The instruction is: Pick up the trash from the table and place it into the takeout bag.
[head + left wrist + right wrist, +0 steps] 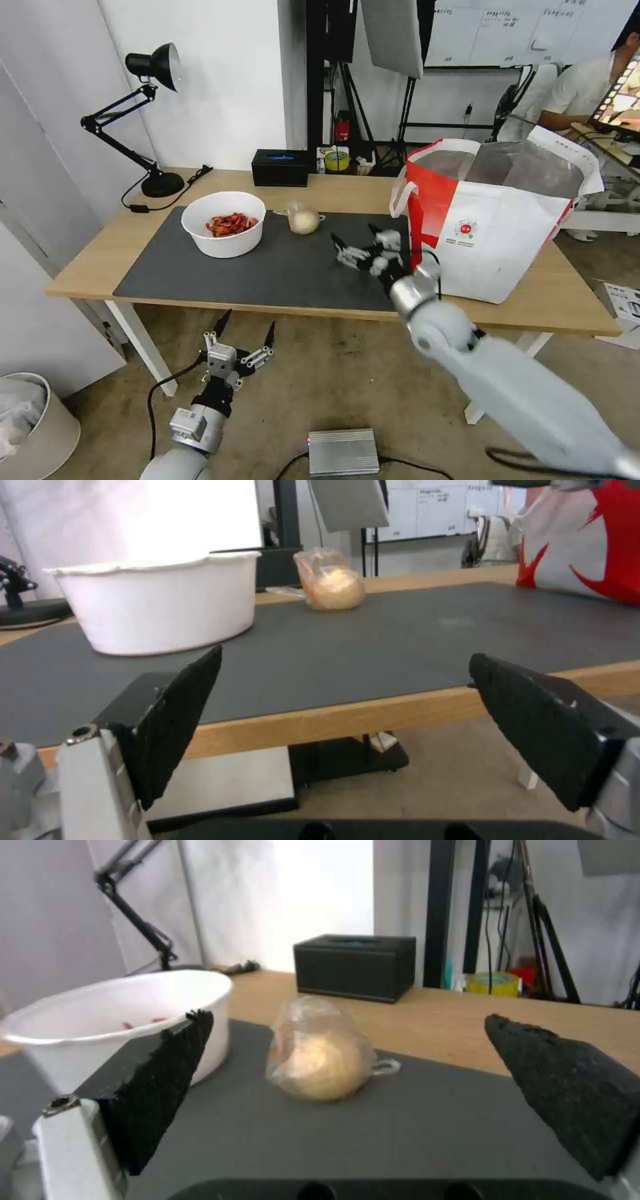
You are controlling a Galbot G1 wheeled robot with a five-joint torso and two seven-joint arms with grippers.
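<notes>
On the dark grey mat (pixel 267 273) of the table (pixel 93 263) stand a white round bowl (pixel 223 223) of red shells and a clear plastic bag with a beige lump (pixel 303 218). The large white and red takeout bag (pixel 493 220) stands open at the table's right end. My right gripper (pixel 357 241) hovers open over the mat, left of the takeout bag and right of the clear bag, with nothing between its fingers. In the right wrist view the clear bag lies ahead between the open fingers (pixel 160 1080), the bowl (pixel 100 1020) beside it. My left gripper (pixel 245 328) is held open in front of the table's front edge.
A black desk lamp (pixel 150 120) and a black rectangular box (pixel 280 167) stand at the table's back. A silver box (pixel 343 452) lies on the floor; a white bin (pixel 30 427) stands at the lower left. A person sits at a desk at the far right.
</notes>
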